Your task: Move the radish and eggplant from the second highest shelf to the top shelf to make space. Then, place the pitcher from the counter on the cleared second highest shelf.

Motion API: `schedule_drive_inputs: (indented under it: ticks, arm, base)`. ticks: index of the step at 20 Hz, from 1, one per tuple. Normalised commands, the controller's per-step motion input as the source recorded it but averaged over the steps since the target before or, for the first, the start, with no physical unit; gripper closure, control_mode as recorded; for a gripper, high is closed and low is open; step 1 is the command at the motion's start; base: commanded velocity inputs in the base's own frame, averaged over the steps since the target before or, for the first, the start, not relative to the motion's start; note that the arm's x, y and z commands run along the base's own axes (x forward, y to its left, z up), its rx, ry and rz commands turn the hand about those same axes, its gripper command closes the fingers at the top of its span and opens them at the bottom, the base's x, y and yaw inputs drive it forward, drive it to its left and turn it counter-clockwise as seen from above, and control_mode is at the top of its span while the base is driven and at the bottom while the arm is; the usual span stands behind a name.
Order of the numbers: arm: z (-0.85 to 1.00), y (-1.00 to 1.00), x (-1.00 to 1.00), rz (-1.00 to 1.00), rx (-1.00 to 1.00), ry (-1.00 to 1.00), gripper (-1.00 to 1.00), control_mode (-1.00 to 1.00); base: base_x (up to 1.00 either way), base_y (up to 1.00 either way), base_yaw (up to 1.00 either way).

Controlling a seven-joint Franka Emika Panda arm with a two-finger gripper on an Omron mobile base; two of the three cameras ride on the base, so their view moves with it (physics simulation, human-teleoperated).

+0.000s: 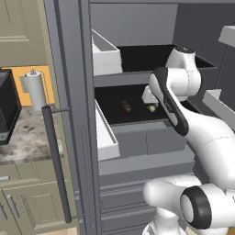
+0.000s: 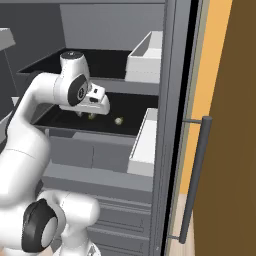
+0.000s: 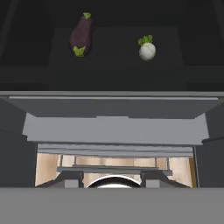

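Fingers (image 3: 112, 179) grasping nothing, gap between them. Eggplant (image 3: 81, 36) at 11 o'clock, radish (image 3: 147, 50) at 1, on second highest shelf (image 3: 109, 70). Advance, centre over one vegetable before clenching.

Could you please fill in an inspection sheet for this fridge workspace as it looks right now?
Surface: second highest shelf, black, above two grey drawer fronts.
Job's things: eggplant and radish lie apart on that shelf; top shelf holds neither.
Clutter: white door bins beside the shelves.
Grippers: gripper hangs at the second highest shelf's front, holding nothing; opening unclear.
Cables: nothing seen.
Surroundings: counter to the left with a paper towel roll and a dark appliance; no pitcher seen on the part in view.
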Motion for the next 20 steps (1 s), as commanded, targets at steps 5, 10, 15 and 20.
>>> schedule_drive_inputs:
  ticks: [5,10,15,20]
  arm:
    - [-0.21,0.00,-0.05,0.00,0.00,-0.19,-1.00,-1.00]
    - [-0.63,-0.25,-0.17,0.00,0.02,-0.53,-1.00,-1.00]
    - [-0.39,-0.22,0.00,-0.04,0.02,-0.28,-1.00,-1.00]
    - [-0.08,-0.29,0.19,-0.04,0.02,0.01,-1.00,-1.00]
  base:
    - [0.00,0.00,0.00]
    - [0.00,0.00,0.00]
    - [0.00,0.00,0.00]
    - [0.00,0.00,0.00]
